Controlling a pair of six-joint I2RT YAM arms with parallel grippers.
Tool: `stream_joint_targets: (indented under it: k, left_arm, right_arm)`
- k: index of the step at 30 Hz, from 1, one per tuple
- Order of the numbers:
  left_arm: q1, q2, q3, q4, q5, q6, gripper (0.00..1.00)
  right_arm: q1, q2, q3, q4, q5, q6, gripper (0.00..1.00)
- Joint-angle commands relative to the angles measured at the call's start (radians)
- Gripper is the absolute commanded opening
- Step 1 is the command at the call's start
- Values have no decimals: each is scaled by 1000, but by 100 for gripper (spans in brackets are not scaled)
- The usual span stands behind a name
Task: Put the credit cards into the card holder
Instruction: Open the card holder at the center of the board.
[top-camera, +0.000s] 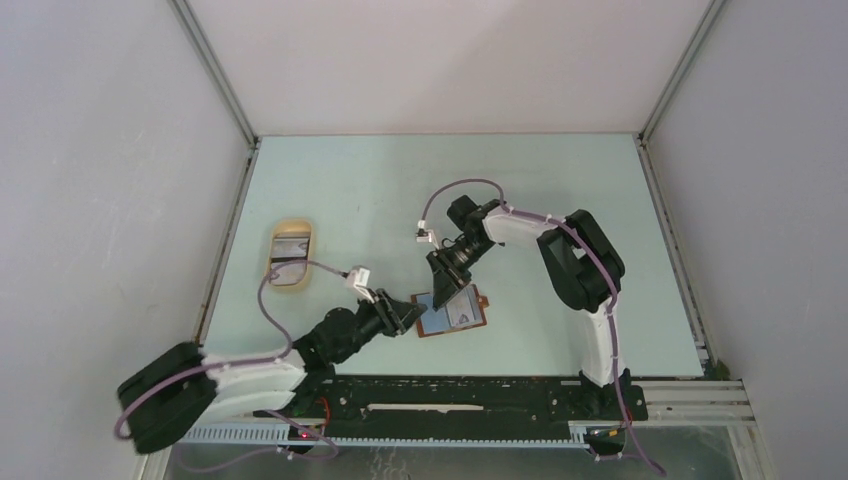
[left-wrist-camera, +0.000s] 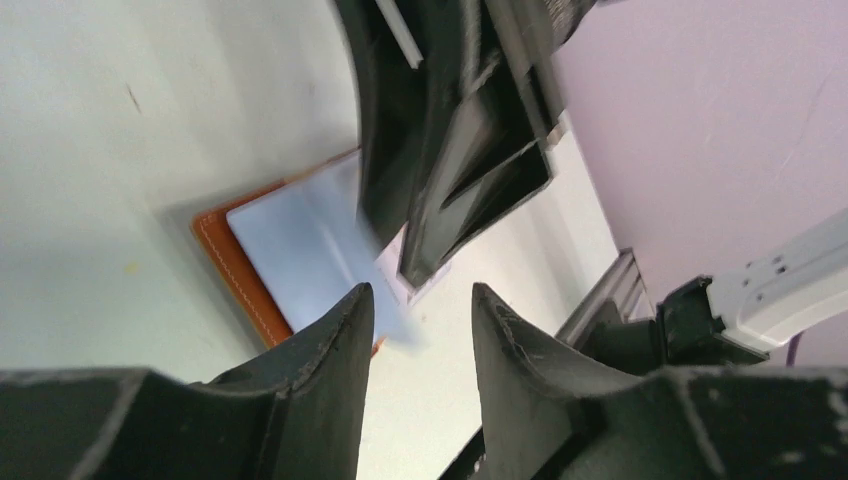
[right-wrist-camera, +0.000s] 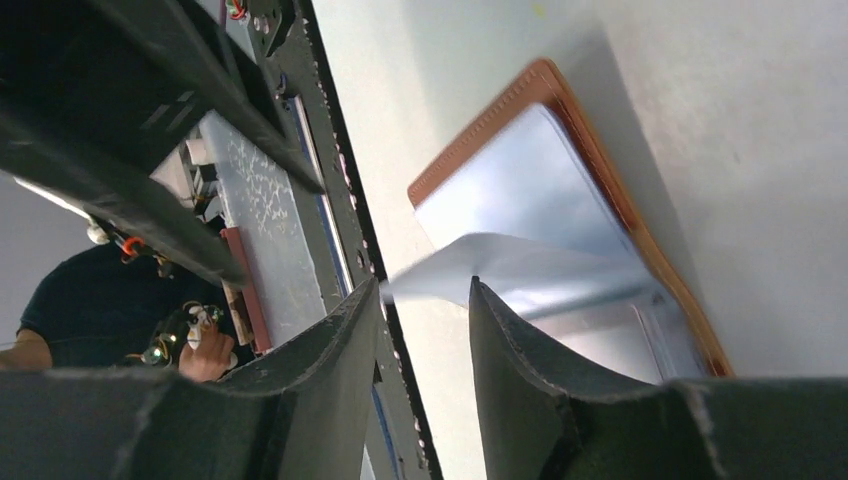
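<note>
One pale blue plastic sleeve lies inside the open reddish-brown leather wallet (left-wrist-camera: 232, 268), with left end effector (left-wrist-camera: 422, 295) and right end effector (right-wrist-camera: 422, 290) half-open, empty.

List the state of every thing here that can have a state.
card holder: open, lying flat
clear sleeve: one leaf lifted
left gripper: open, empty
right gripper: open, empty
tray: holds credit cards
</note>
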Motion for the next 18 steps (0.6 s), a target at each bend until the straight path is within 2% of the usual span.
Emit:
stream_joint_targets:
  k: [1,4,8,12,18]
  left_arm:
    - [0,-393,50,-551,-144,133,48]
    - [-2,-637,90,-806,-198,170,53]
    - [-1,-774,110,-938,-198,186,56]
    - [-2,-712,112,-863,-140,199,57]
    - [-1,-615,112,-713,-52,205,57]
  right_arm:
    - [56,29,66,57,-22,65,49]
    - [81,48,89,78,10,91,52]
    - [98,75,124,61,29,79,54]
    - [101,43,134,34,38,21,54]
    - [99,-53,150,-64,49,-156,53]
